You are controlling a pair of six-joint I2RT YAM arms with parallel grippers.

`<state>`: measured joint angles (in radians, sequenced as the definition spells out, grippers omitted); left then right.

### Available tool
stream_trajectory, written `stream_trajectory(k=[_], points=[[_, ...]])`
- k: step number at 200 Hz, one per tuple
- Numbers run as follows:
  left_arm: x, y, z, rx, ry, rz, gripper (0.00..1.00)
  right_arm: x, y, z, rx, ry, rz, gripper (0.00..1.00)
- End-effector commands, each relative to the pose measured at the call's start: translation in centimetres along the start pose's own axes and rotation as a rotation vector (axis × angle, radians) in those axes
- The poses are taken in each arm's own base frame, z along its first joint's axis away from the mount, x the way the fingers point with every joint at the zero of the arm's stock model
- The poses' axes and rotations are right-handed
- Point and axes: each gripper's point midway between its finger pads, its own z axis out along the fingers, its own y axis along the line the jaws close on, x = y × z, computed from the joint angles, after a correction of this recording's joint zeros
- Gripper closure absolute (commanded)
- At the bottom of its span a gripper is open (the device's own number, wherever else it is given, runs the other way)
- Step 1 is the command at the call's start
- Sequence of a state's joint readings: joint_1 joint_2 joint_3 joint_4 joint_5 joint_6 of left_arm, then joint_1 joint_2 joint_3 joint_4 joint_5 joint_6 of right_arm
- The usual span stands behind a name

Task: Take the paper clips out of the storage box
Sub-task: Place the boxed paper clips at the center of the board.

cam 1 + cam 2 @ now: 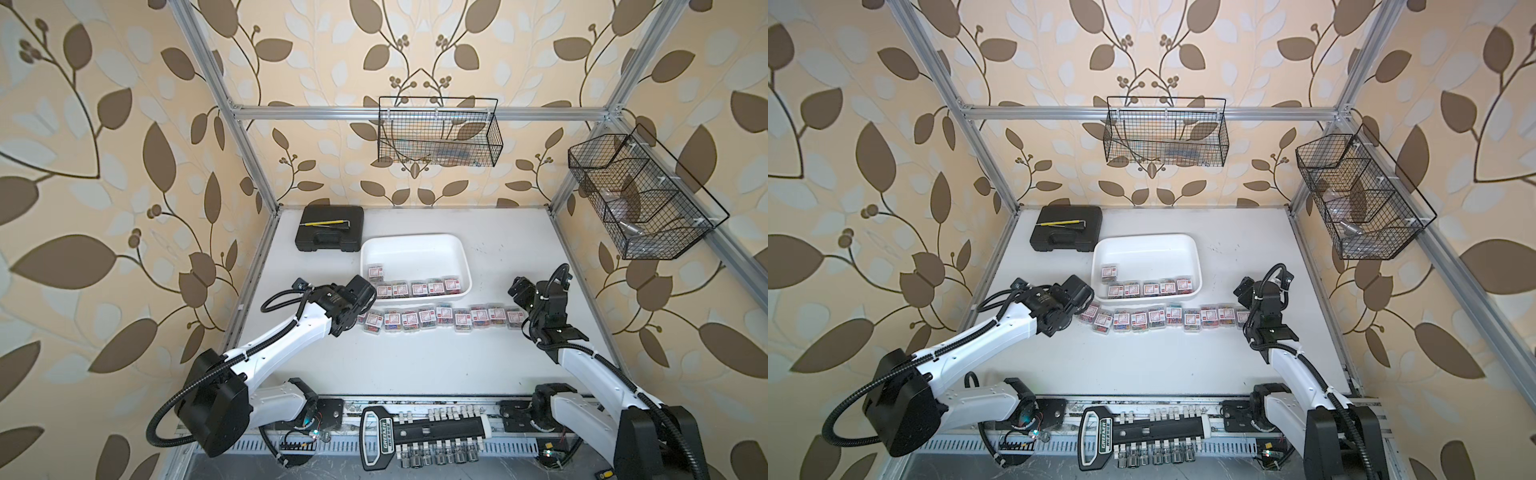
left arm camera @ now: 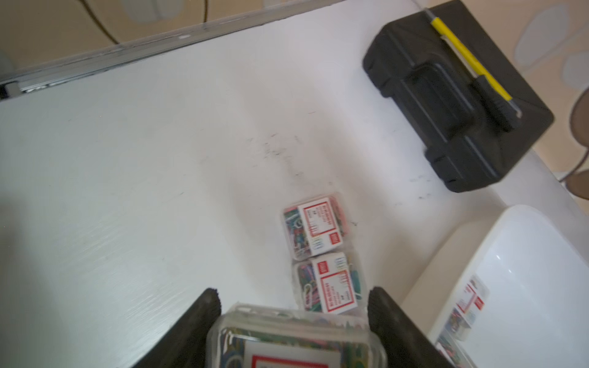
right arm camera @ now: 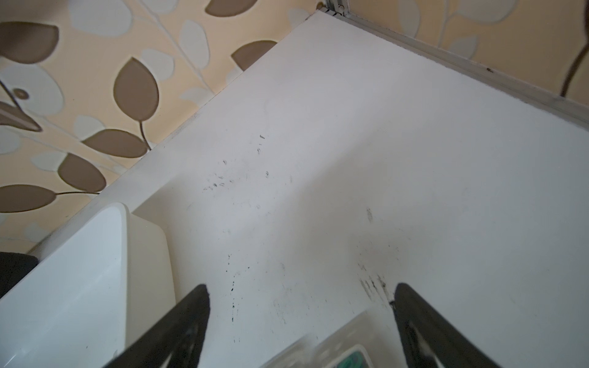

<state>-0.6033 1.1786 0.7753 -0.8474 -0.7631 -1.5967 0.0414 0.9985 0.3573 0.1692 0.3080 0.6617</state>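
Beige leaf-patterned wallpaper (image 1: 104, 145), aluminium frame (image 1: 415, 113), white tabletop (image 1: 415, 365), black wire baskets (image 1: 440, 137).

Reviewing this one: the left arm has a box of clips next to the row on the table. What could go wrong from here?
1. The left gripper is shut on a small clear plastic box of coloured paper clips right beside the row's end boxes. Setting it down may knock them.
2. Six boxes sit in the shallow white plastic tray, most against its near wall, which probably leaves little finger room.
3. The open right gripper hovers near the row's last box and might nudge it.
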Motion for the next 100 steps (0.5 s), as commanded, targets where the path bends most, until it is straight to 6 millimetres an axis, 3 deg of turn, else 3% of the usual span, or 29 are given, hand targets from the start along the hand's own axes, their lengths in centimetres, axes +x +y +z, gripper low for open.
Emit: stream_trajectory(k=[1, 23, 70, 88, 100], points=[[-0.2, 2.6, 0.3, -0.046, -0.034, -0.145, 0.55, -0.1, 0.2, 0.0, 0.007, -0.034, -0.012, 0.09], [0.6, 4.2, 1.1, -0.084, -0.031, -0.177, 0.55, -0.1, 0.8, -0.4, 0.011, -0.056, -0.045, 0.09], [2.7, 4.4, 2.5, -0.077, 0.015, -0.223, 0.47, -0.3, 1.5, -1.0, 0.003, -0.086, -0.073, 0.09], [3.5, 4.2, 3.0, -0.065, 0.034, -0.230, 0.47, -0.5, 3.3, -1.9, -0.056, -0.111, -0.082, 0.09], [4.1, 3.9, 3.3, -0.059, 0.048, -0.230, 0.46, -0.6, 5.8, -2.9, -0.139, -0.140, -0.076, 0.08]])
